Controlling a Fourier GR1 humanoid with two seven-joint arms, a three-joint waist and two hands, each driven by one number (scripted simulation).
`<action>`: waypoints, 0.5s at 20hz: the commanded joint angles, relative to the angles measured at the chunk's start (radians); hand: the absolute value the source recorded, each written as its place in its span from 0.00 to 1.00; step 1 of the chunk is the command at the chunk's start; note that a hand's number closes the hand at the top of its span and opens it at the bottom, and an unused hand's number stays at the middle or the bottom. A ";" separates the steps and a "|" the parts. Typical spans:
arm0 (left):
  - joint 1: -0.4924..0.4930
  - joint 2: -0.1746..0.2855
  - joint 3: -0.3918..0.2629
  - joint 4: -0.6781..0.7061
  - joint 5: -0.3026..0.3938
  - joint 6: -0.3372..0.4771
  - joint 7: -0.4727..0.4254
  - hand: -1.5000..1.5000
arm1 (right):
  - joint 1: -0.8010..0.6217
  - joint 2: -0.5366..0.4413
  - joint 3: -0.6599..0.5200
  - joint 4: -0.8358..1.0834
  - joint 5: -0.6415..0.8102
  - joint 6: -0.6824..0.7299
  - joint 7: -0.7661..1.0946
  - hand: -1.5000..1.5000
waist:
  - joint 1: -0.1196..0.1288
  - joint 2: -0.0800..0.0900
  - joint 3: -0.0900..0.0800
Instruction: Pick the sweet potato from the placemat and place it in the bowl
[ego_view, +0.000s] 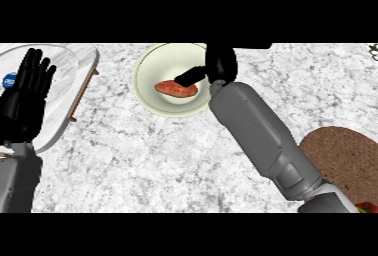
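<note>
Head view: potato (176, 89) lies in the bowl (145, 64) at 12 o'clock, my right hand (221, 62) just above, thumb spread, holding nothing; my left hand (26, 95) rests open at 9 o'clock. Placing looks done; next I lift straight clear

No word, number or brand can be read anywhere on the counter. The only thing that looks like a label is a small round blue sticker (9, 80) with some white marks on it. It stands on the white tray (74, 55) at the left edge, just beside the left hand (26, 100). Its marks are too small to read, and it cannot be told whether they are letters or a sign.
</note>
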 joint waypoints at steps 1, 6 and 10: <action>0.021 0.005 0.019 0.019 0.004 -0.001 -0.012 0.50 | -0.024 -0.001 -0.067 0.007 0.006 -0.154 -0.089 0.00 | -0.026 -0.006 0.000; 0.034 0.028 0.037 -0.030 0.006 0.009 0.026 0.50 | 0.010 -0.076 -0.133 -0.023 -0.034 -0.221 -0.121 0.00 | -0.042 -0.016 0.000; 0.040 0.014 0.036 0.035 -0.014 0.006 -0.050 0.50 | 0.120 -0.134 -0.189 -0.148 -0.096 -0.201 -0.145 0.00 | -0.064 -0.016 0.000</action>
